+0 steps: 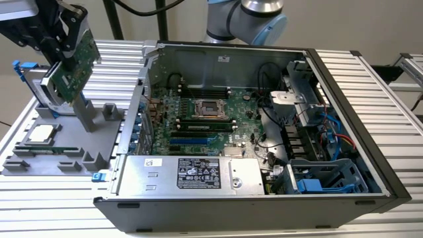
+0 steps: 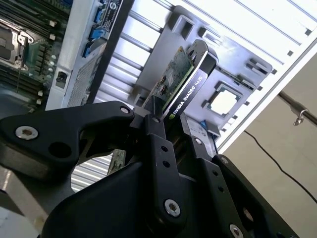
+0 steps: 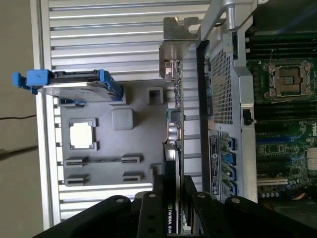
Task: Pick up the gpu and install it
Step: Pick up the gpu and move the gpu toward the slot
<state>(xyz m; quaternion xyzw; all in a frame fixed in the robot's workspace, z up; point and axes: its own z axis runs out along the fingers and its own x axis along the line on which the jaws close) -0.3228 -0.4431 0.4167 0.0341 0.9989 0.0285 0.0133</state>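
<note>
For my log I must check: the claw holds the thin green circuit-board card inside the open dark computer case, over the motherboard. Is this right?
Not quite. The claw does hold the thin green circuit-board card, but outside the open dark computer case, over the grey plastic parts tray, as the exterior view shows.

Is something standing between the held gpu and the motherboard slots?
Yes: the case wall stands between the gpu, held by the gripper, and the motherboard. The case is open on top; nothing visible covers the slots.
</note>
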